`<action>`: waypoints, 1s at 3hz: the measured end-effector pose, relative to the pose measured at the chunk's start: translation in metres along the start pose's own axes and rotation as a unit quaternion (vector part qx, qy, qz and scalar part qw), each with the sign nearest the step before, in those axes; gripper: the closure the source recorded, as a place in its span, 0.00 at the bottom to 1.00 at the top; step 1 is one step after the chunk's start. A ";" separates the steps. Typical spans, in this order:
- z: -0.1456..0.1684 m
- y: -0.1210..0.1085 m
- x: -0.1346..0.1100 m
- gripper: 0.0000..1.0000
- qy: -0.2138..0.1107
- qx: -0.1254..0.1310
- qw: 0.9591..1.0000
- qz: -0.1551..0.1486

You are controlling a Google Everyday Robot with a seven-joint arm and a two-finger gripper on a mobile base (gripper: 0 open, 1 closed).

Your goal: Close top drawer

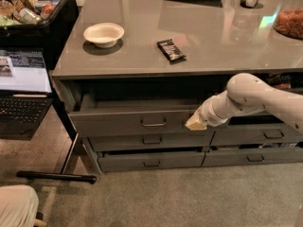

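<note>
Top drawer (113,123) stands partly pulled out beneath the table (213,41) edge, directly above the middle drawer (118,142). Gripper (195,123) rests against the right end of the drawer front, right of the handle (153,123), jaws partly open, gripping nothing.

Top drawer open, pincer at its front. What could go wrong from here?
1. The pincer sits at the right end of the top drawer front, well off the centred handle; a push there may skew and jam it.
2. It is near the front's upper edge and could slip over into the drawer.
</note>
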State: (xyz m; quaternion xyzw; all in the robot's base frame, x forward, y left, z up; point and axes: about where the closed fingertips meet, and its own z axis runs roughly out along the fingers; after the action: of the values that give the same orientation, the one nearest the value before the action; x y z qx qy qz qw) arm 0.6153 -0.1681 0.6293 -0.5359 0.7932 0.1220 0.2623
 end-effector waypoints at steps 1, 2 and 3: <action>-0.001 -0.005 -0.004 0.39 -0.002 0.009 1.000 -0.001; -0.001 -0.013 -0.013 0.16 -0.007 0.022 1.000 -0.004; -0.004 -0.014 -0.016 0.00 -0.012 0.026 1.000 -0.008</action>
State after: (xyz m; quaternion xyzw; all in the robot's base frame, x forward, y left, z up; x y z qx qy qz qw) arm 0.6317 -0.1624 0.6426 -0.5333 0.7888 0.1056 0.2868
